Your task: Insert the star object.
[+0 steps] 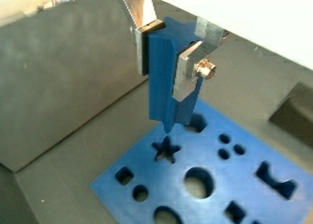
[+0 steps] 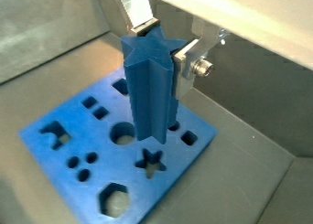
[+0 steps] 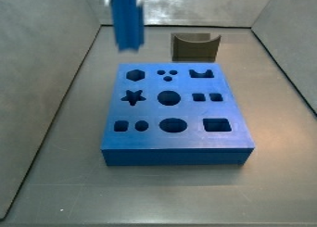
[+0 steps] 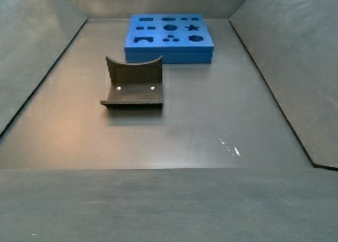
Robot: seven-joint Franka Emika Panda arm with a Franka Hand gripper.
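- In a side view, your dark grey curved piece (image 4: 133,83) sits mid-bench, nearest you.
- Beyond it, the blue holed block (image 4: 171,38) lies by the far wall.
- Your gripper (image 2: 159,47) hangs over that block, jaws clamped on the star object (image 2: 153,90), upright, tip well above the star-shaped hole (image 2: 149,161).

in both wrist views the pincer (image 1: 169,56) (image 2: 162,47) hangs pointing down, its flat silver plates closed against opposite sides of the star object (image 1: 167,81) (image 2: 154,90), which reaches well below the fingertips (image 1: 188,74). neither side view shows the pincer.
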